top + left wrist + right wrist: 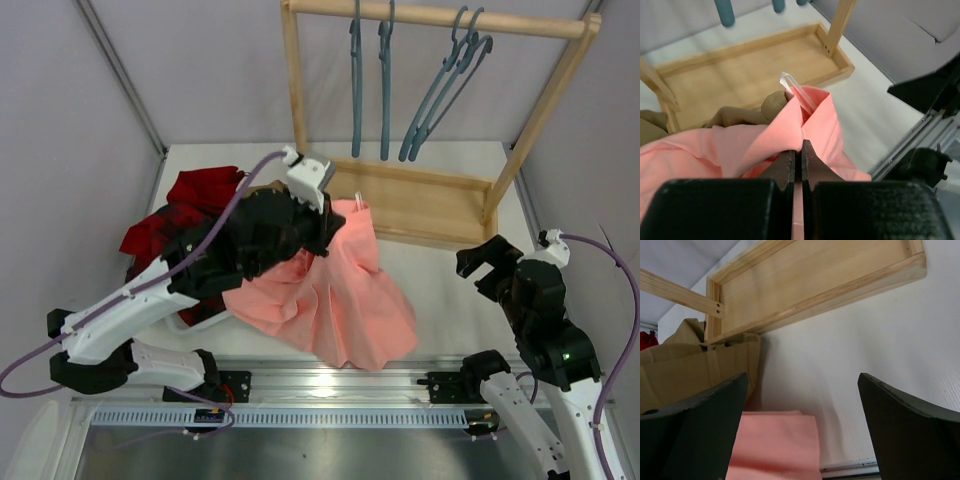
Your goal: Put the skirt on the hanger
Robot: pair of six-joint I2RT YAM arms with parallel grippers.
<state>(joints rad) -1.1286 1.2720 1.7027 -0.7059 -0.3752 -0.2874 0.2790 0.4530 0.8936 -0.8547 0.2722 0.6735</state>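
Note:
The salmon-pink skirt point(335, 290) lies bunched at mid-table, one edge raised toward the rack base. My left gripper point(325, 222) is shut on a fold of the skirt point(805, 125), and a clear plastic loop point(797, 92) sticks up from that fold. Several teal hangers hang on the wooden rail; the nearest is the hanger point(356, 85). My right gripper point(487, 262) is open and empty at the right, above the table. In the right wrist view the skirt's edge point(775, 445) lies between and beyond its fingers point(700, 425).
A wooden rack with a tray base point(430, 205) stands at the back. A dark red garment point(190, 205) lies at the left. A tan-brown garment point(695, 365) lies by the tray's left end. The table's front rail point(340, 385) runs below the skirt.

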